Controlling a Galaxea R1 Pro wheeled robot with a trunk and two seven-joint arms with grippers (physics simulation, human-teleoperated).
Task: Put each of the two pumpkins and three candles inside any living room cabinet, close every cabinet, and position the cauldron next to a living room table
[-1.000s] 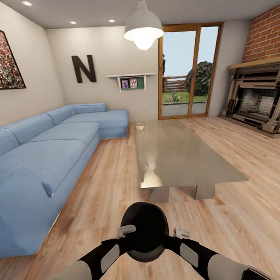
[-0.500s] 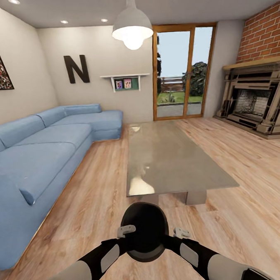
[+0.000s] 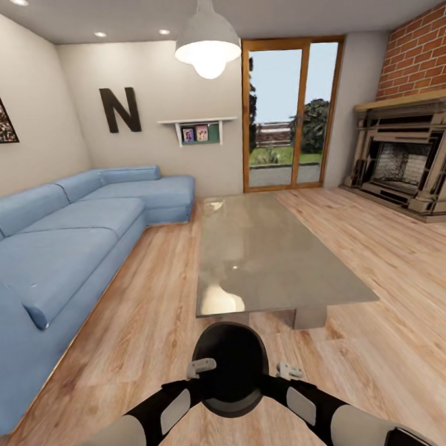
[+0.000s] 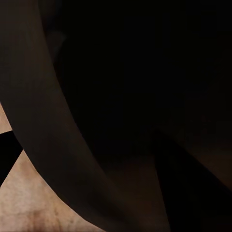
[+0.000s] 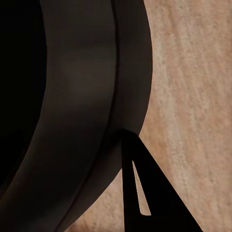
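I hold the black cauldron point(image 3: 230, 368) in front of my trunk, over the wooden floor. My left gripper point(image 3: 200, 367) is shut on its rim on one side and my right gripper point(image 3: 289, 372) on the other. The left wrist view looks into the cauldron's dark inside point(image 4: 106, 87), and the right wrist view runs along its thick rim point(image 5: 82, 96) with one dark finger point(image 5: 145, 193) against the outside. The grey glossy table point(image 3: 271, 259) stands just ahead, its near edge a short way beyond the cauldron. The pumpkins, candles and cabinet are out of view.
A long blue sofa point(image 3: 59, 239) lines the left wall. A stone fireplace point(image 3: 404, 166) under brick stands at the right. Glass doors point(image 3: 285, 113) are at the back, with a pendant lamp point(image 3: 207, 42) over the table. Open floor lies on both sides of the table.
The view has advanced and turned a little, so the table sits closer and further left in the picture. The cauldron and both arms keep the same place in it.
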